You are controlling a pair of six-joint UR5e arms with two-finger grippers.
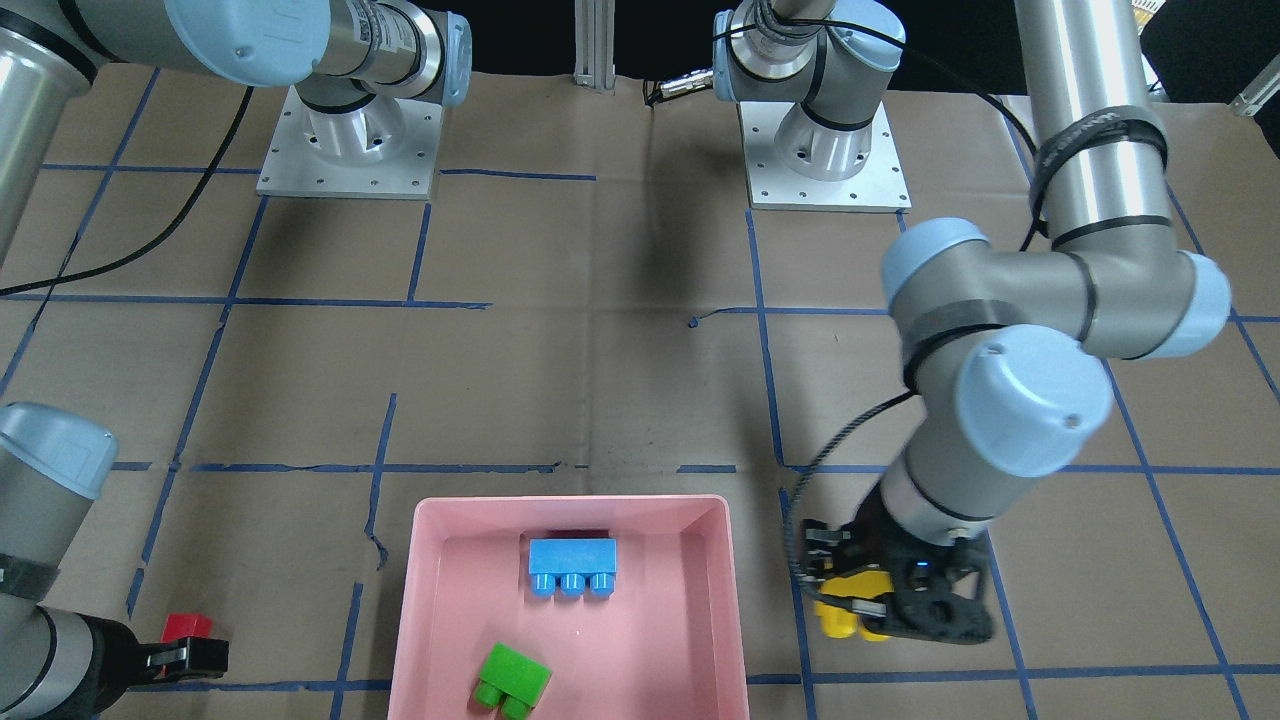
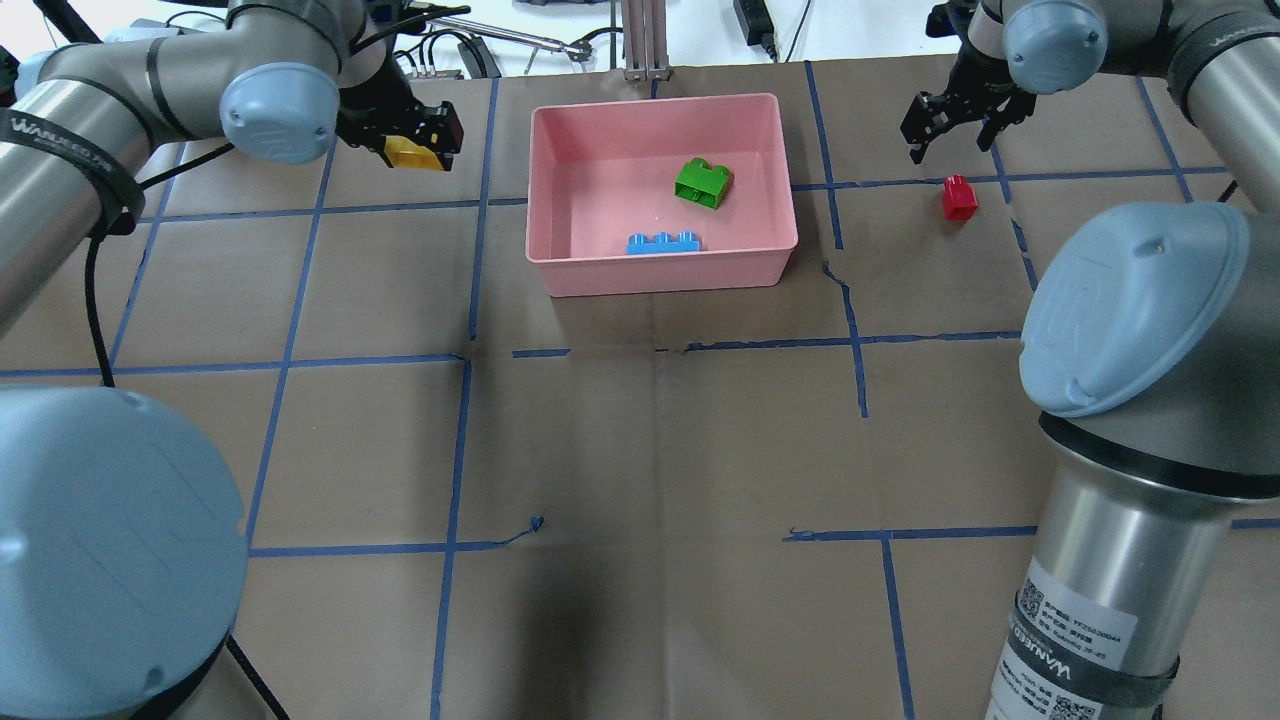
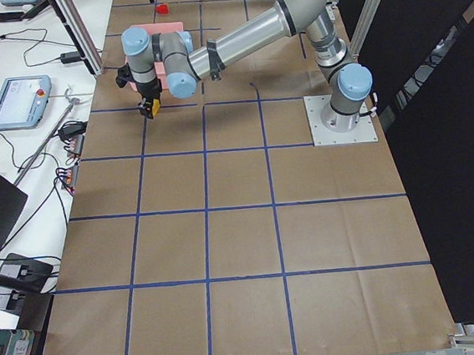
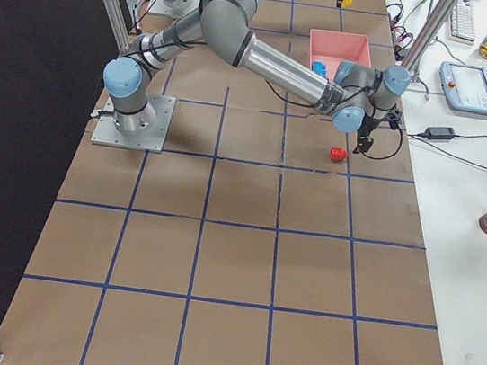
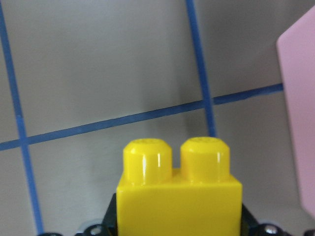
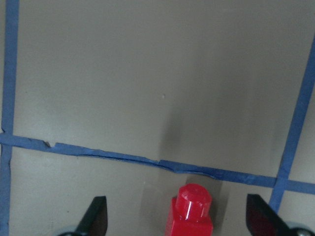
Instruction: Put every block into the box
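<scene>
My left gripper is shut on the yellow block and holds it over the table, left of the pink box. The box's edge shows at the right of the left wrist view. The blue block and the green block lie inside the box. The red block stands on the table to the right of the box. My right gripper is open and close over the red block. In the right wrist view the red block sits between the spread fingers, untouched.
The table is brown paper with a blue tape grid. Both arm bases stand at the robot's side of the table. Cables and a teach pendant lie beyond the table's far edge, behind the box.
</scene>
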